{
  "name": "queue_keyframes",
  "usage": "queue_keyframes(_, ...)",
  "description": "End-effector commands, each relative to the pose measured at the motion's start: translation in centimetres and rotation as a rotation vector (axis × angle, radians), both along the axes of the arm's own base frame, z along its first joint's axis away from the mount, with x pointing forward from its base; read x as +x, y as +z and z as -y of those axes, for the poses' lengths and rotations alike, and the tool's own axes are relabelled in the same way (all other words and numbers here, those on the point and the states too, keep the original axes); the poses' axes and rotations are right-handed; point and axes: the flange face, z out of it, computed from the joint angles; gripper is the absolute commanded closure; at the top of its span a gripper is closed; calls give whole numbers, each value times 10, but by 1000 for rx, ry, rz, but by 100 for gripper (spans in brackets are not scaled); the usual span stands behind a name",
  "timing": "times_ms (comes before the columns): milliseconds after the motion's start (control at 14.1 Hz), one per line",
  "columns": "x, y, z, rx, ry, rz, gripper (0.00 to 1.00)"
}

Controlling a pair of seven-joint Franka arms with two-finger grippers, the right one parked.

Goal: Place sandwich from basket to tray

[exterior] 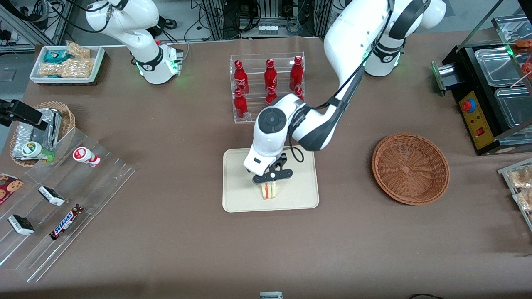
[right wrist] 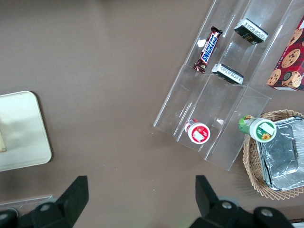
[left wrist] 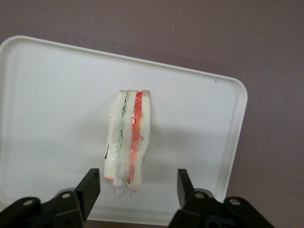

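My end effector (left wrist: pixel 137 187) hangs released over the sandwich (left wrist: pixel 128 142) on the tray (exterior: pixel 299 195); a Snickers bar (exterior: pixel 65 222) lies toward the parked arm's end.

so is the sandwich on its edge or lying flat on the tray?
On edge: the sandwich stands on the tray, filling stripes facing up, below the open gripper's fingers, untouched.
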Motion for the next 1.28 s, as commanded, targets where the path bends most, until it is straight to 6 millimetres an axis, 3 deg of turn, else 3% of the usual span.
queue_keyframes(0,-8,77,-25,36,24,-6,0)
queue_keyframes(71,-6,101,-39,27,46,-2,0)
queue_keyframes(213,2,123,-79,46,72,-13,0)
queue_keyframes(354,-2,128,-124,98,97,-65,0)
queue_keyframes(709,36,138,-256,118,41,-86,0)
queue_keyframes(850,41,145,-305,124,-10,-99,0)
queue_keyframes(1205,26,167,-407,128,-121,-117,0)
